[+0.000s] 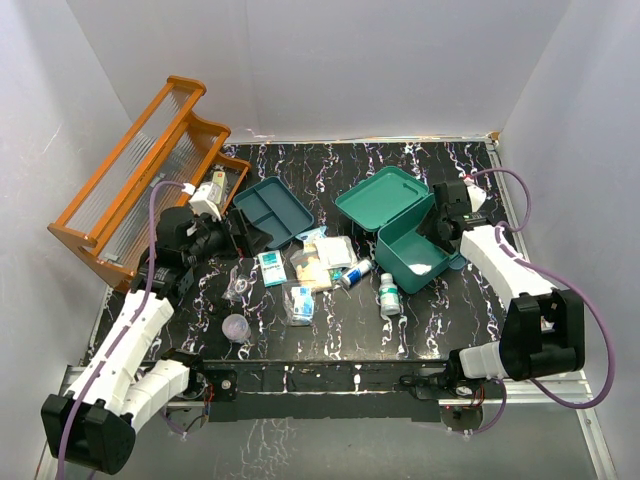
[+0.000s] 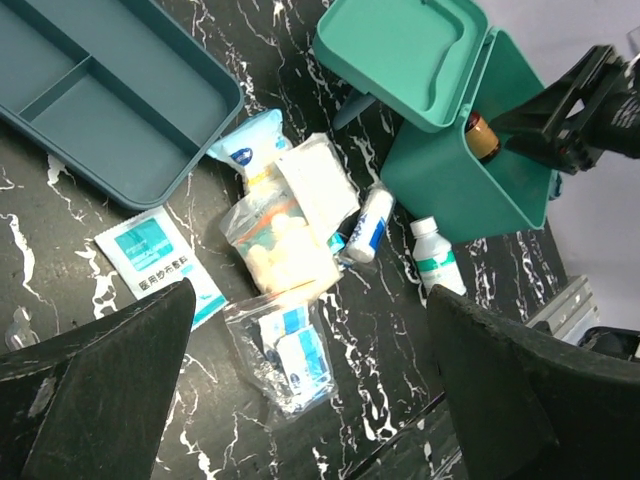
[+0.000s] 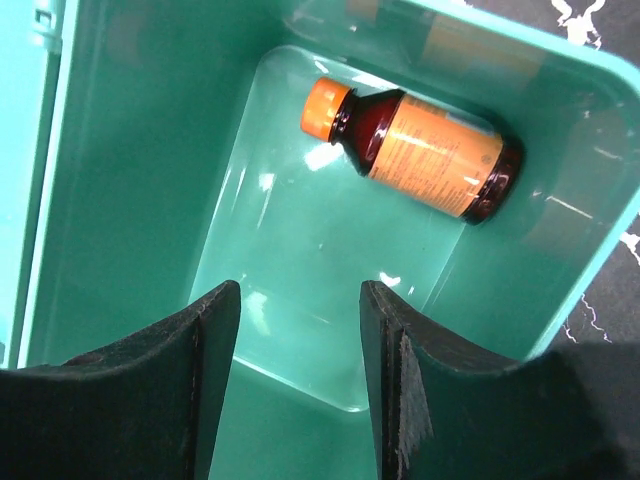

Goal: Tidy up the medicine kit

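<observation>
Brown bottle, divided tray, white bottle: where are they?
brown bottle [image 3: 430,150], right wrist view, orange label.
divided tray [image 2: 150,110], left wrist view, bare floor.
white bottle [image 2: 436,265], left wrist view, green label.

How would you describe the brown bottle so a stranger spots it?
Find the open teal box on the right in the top view. Lying on its floor is a brown bottle. Its orange cap and label set it apart from the white bottle standing just outside.

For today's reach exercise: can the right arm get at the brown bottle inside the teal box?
Probably yes: the right gripper hangs open above the box, and nothing covers the brown bottle.
</observation>
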